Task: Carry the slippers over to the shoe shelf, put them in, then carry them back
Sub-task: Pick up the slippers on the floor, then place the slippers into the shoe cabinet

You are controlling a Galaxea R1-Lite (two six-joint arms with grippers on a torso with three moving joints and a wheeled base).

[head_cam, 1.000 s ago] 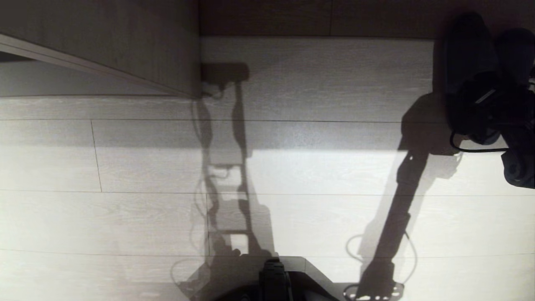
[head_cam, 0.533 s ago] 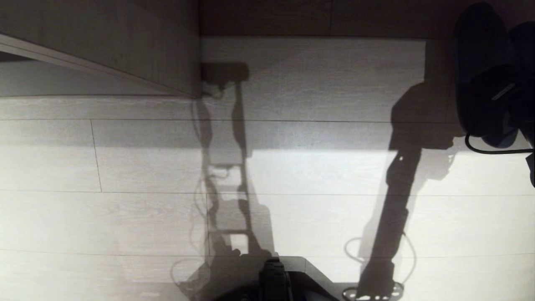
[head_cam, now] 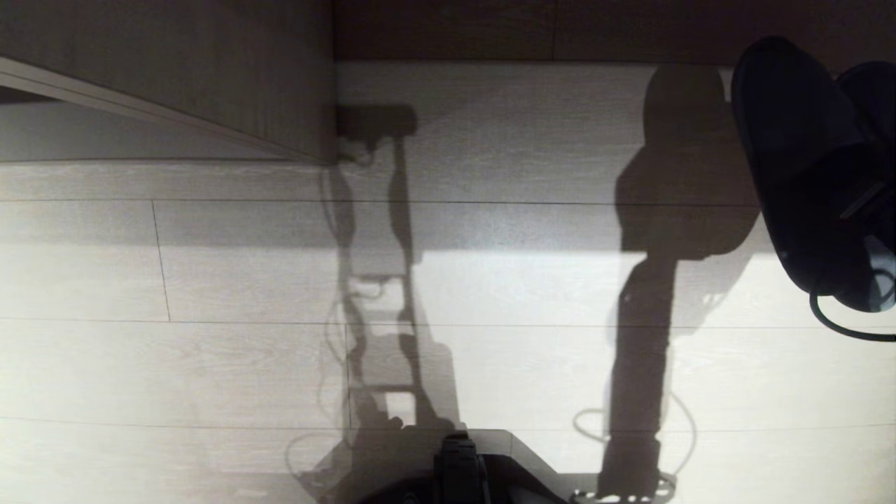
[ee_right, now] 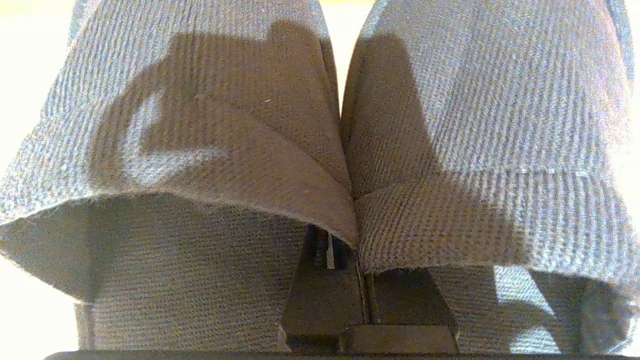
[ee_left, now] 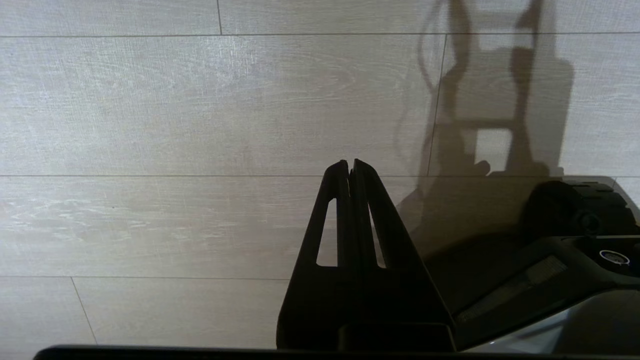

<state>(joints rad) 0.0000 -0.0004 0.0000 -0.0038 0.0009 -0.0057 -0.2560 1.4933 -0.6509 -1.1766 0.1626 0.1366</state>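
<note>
The two black fabric slippers hang side by side above the floor at the right edge of the head view, toes pointing away from me. My right gripper is shut on the slippers, pinching their inner edges together; its fingertips are buried in the fabric. In the head view the right gripper is a dark shape behind the heels. The shoe shelf shows as a pale upright panel at the upper left, with a dark brown strip along the top. My left gripper is parked, shut and empty, over the floor.
Pale wood-plank floor fills most of the view, crossed by my own shadows. A black cable loops below the slippers. My dark base sits at the bottom middle.
The right arm has raised the slippers off the floor; they look larger and nearer now. Their shadow has slid left and apart from them. The left arm has not moved.
</note>
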